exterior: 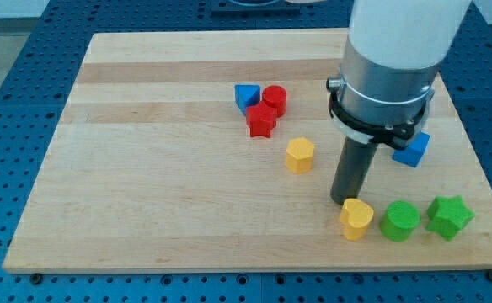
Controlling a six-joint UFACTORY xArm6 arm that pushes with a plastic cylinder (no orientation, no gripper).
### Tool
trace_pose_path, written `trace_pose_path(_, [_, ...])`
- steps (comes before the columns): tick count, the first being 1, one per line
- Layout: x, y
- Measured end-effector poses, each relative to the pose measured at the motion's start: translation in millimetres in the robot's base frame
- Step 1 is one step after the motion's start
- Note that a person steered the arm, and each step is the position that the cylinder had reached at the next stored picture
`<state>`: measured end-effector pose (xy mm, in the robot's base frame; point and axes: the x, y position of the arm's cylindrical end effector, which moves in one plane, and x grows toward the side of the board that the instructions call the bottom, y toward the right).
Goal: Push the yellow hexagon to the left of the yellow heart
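My tip (344, 200) is sitting just above-left of the yellow heart (356, 219), nearly touching it; no pincer here, just a bare rod. Yellow hexagon (299, 155) is lying up-left of the heart, well apart

My tip (343, 200) sat just at ten o'clock of the yellow heart (356, 219), nearly touching it; the yellow hexagon (299, 156) lay apart, further toward ten o'clock.

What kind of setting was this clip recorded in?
Most likely a robotics lab bench. A wooden board lies on a blue perforated table, small coloured blocks are scattered on it, and my tip rests just above the yellow heart, right of the yellow hexagon.
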<state>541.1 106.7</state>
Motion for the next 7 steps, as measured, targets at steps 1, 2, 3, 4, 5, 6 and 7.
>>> trace_pose_path(1, [1,-1])
trace_pose_path(2, [-10,-3])
trace_pose_path(3, [-15,-28])
trace_pose_path(4, [-15,-72])
trace_pose_path(5, [-26,-117])
trace_pose_path(6, [-60,-128])
trace_pose_path(7, [-89,-116])
